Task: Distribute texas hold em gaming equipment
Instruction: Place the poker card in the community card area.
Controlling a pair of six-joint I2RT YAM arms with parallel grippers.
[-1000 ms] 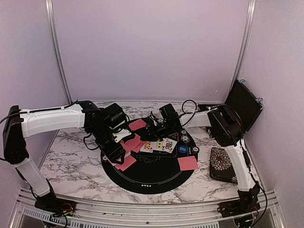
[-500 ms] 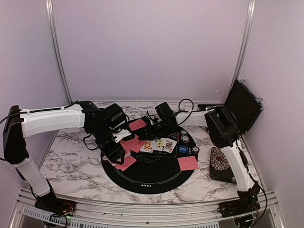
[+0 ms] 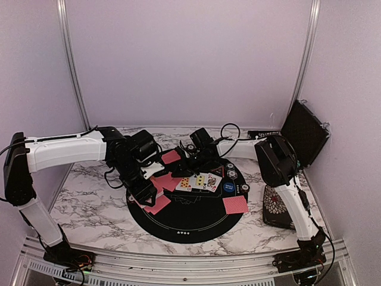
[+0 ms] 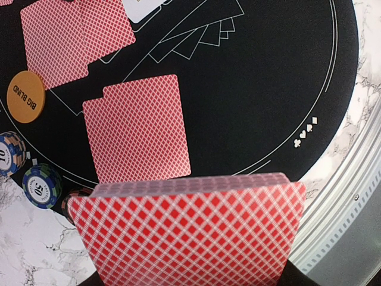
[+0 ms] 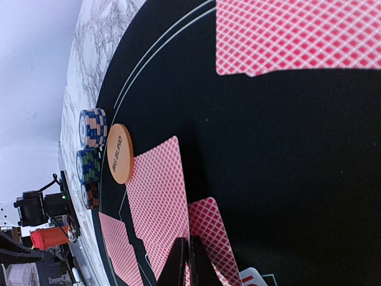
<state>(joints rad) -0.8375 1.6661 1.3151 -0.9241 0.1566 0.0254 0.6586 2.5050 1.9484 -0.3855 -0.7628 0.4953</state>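
The deck of pink-red-backed cards is being gripped by the left pincer over the black mat, hiding its fingers (only dark corners are showing). Chip stacks and the orange button are sitting at the mat's edge. One stack is being cut off by the frame. The right pincer is hanging closed, tips together, above face-down cards. What the floral case is holding cannot be told.

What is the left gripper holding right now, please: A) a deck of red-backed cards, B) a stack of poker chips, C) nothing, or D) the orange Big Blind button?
A: the left wrist view shows the left gripper clamped on a deck of red-backed cards, with the orange button lying apart on the mat.
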